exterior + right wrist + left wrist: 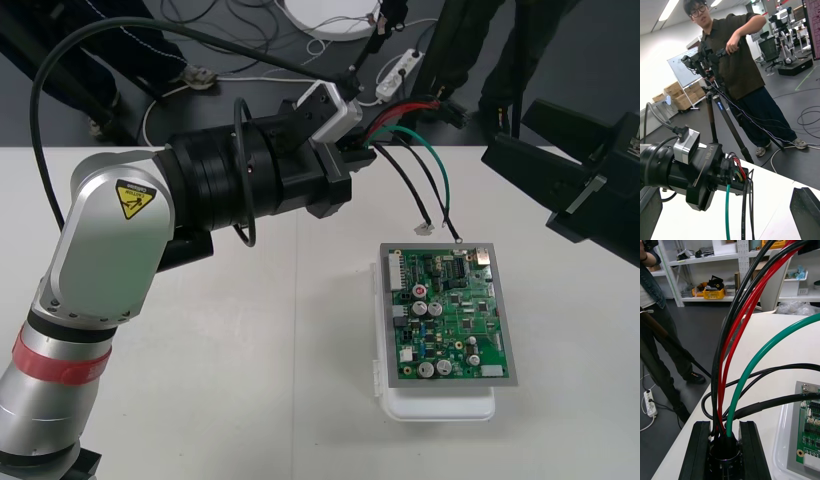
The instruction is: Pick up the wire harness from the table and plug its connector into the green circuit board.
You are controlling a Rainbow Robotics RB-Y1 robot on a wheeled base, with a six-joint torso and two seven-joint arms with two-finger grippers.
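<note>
My left gripper is raised above the table's far edge, shut on the wire harness. In the left wrist view its fingers clamp the round dark socket, with red, black and green wires rising out of it. The green wire and a black wire hang down towards the far edge of the green circuit board; a small plug dangles just off the board's far left corner. My right gripper waits at the right, its fingers wide apart, facing the left gripper.
The board sits on a white base right of the table's middle. Cables and a power strip lie on the dark floor beyond the table's far edge.
</note>
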